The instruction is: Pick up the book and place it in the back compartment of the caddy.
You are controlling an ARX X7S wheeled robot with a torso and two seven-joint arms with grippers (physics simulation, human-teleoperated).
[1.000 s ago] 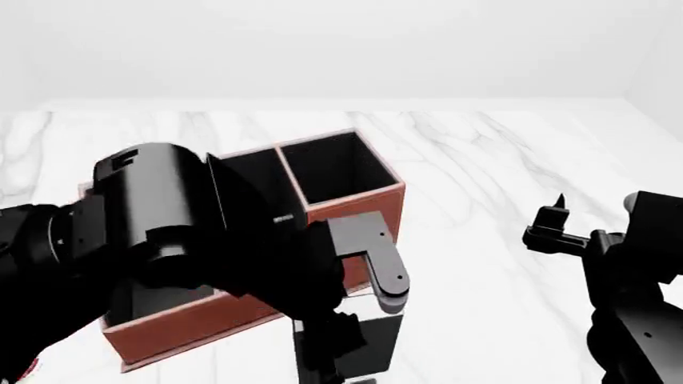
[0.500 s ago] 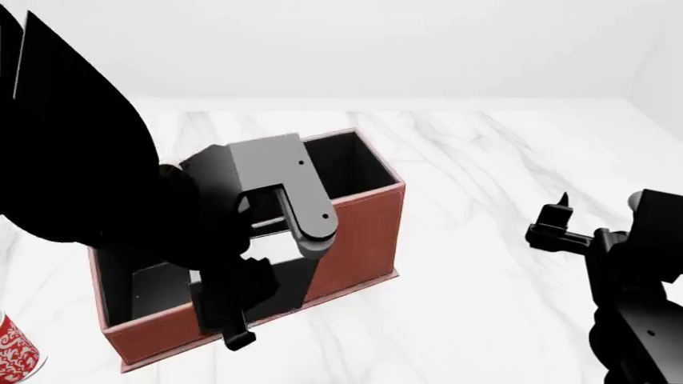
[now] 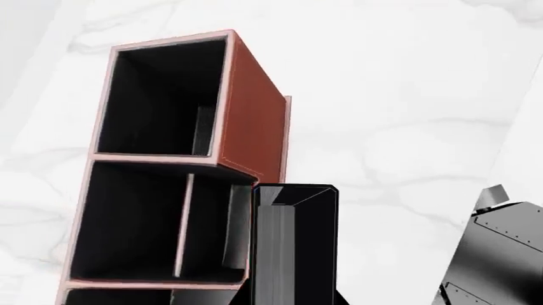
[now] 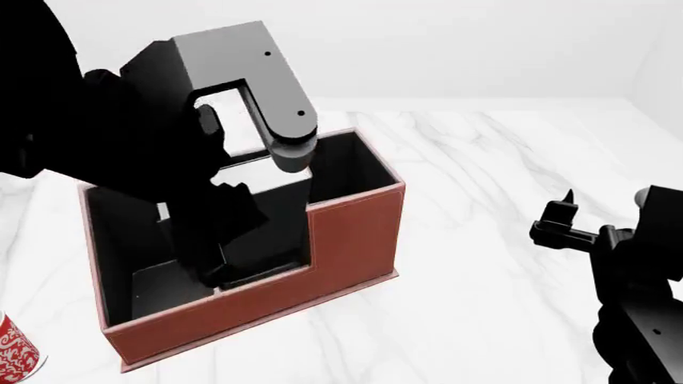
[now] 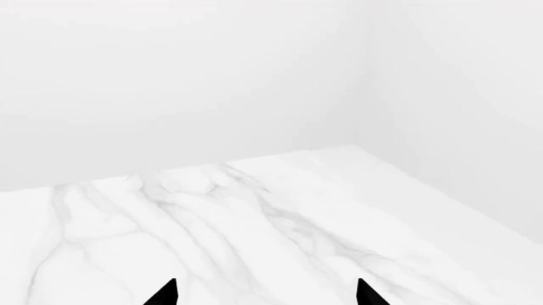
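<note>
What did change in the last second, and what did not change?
The left arm rose from low in front of the caddy to above it, carrying the book, which now hangs at the caddy's outer wall. The caddy, the mug and the right gripper, open, kept their places.

Bright, even, diffuse light with no visible source. Barely any cast shadow on the white marble tabletop (image 4: 481,184). Black lining of the red-brown leather-look caddy (image 4: 353,240) crushed to flat darkness, detail lost. Crisp rendered edges, no blur, glare or edge distortion.
</note>
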